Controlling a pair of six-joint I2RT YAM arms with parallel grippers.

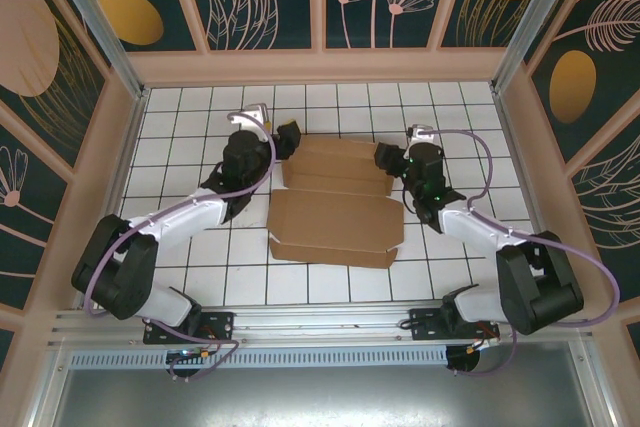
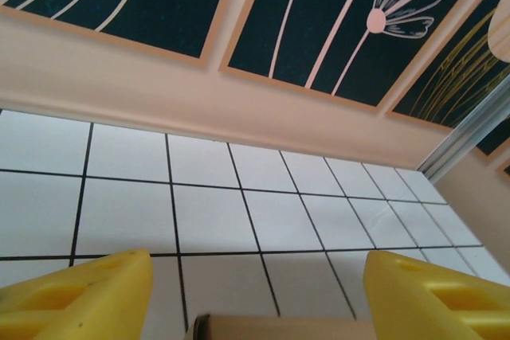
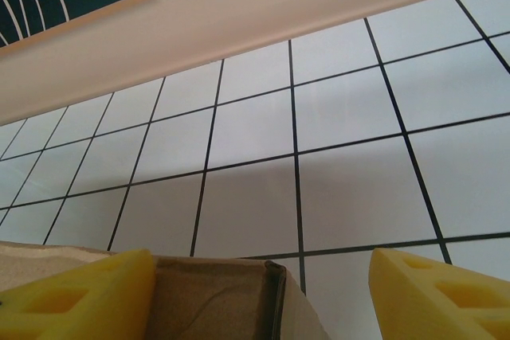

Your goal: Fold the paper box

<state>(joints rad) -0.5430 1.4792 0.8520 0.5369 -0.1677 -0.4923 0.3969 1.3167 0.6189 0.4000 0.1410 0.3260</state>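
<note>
- Brown corrugated paper box (image 1: 335, 212): lies mid-counter (image 1: 200, 277), part-folded, lid flap spread flat nearside.
- Left tool (image 1: 289, 138): at the box's far-left corner, fingers spread, gripping nothing.
- Right tool (image 1: 388, 159): at the box's far-right corner, likewise open; the pair probably posted to work both ends together.

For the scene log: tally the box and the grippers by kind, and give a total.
Box: 1
Grippers: 2 (left gripper, right gripper)
Total: 3
</note>
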